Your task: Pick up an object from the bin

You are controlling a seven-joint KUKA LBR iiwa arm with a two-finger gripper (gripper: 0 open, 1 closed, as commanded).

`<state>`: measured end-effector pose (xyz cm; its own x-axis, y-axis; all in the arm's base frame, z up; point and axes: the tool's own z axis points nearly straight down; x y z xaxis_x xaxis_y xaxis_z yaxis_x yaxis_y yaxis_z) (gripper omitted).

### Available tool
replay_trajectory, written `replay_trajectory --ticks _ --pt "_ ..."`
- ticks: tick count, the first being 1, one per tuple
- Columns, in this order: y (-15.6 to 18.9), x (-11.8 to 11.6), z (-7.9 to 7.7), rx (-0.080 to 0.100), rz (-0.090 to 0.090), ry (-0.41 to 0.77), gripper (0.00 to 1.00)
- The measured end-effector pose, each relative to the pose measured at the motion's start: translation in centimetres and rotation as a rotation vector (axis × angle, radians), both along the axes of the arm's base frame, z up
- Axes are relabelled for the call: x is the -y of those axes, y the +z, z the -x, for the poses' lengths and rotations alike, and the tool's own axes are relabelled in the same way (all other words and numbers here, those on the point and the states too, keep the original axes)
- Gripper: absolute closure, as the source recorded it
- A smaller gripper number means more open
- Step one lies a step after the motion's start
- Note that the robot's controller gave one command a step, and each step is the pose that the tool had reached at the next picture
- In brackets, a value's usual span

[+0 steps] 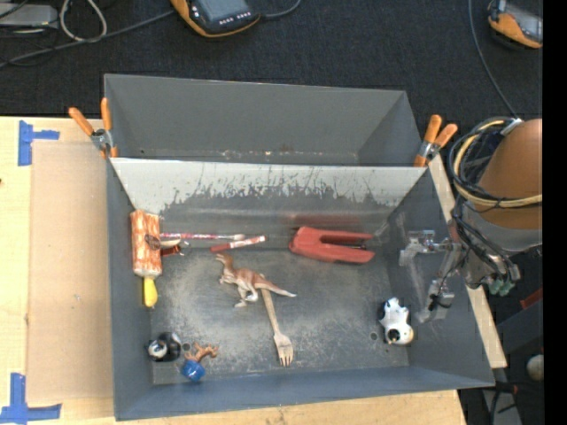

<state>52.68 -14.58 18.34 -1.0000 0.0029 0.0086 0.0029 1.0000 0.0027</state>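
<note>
My gripper [427,280] hangs at the bin's right side, close to the right wall, open with nothing between its fingers. Just below and left of it a small black-and-white toy animal [396,323] lies on the bin floor, apart from the fingers. To the gripper's left, by the back wall, lies a red flat tool [332,244] with a slot in it.
A brown toy dinosaur [248,282] and a wooden fork [278,330] lie mid-bin. At the left are a copper-patterned roller with a yellow tip [146,251] and a striped stick [217,239]. A black-and-white cap [161,348], an orange bit [205,352] and a blue ball [192,370] sit front left.
</note>
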Motion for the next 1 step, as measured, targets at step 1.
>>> replay_trajectory --ticks 1 --pt "0.43 -0.05 -0.19 0.008 0.002 0.005 0.0"
